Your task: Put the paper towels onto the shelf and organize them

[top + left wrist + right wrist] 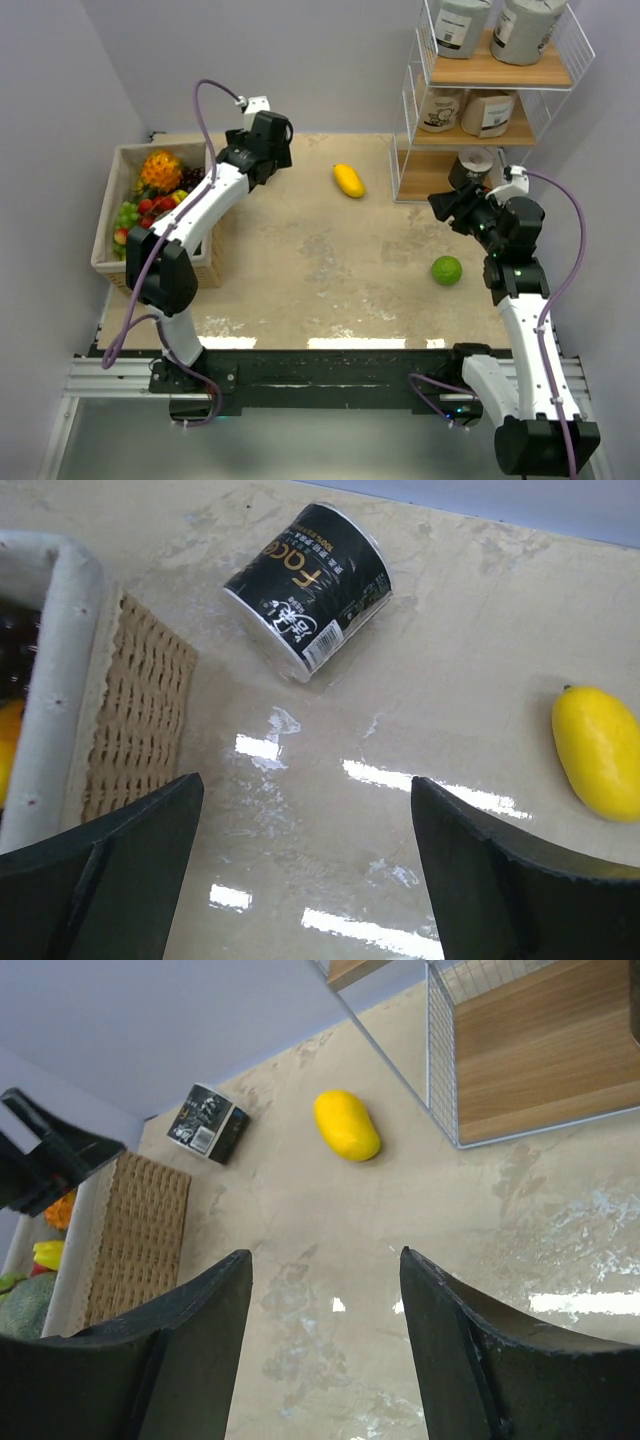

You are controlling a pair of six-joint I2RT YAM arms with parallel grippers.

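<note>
A black paper towel roll (pixel 308 588) lies on its side on the table by the basket corner; it also shows in the right wrist view (pixel 208 1123). My left gripper (pixel 305 810) is open and empty a little short of it, hovering above the table (pixel 272 135). In the top view that roll is hidden under it. The shelf (pixel 410 100) stands at the back right with two grey rolls (pixel 495 25) on top, two tan rolls (pixel 465 110) in the middle and one black roll (pixel 476 163) on the lowest board. My right gripper (pixel 447 205) is open and empty in front of the shelf (pixel 540 1060).
A wicker box of fruit (pixel 105 235) stands at the left, its wall beside my left gripper (pixel 140 720). A yellow fruit (pixel 348 180) lies mid-back and a green fruit (pixel 447 270) lies near the right arm.
</note>
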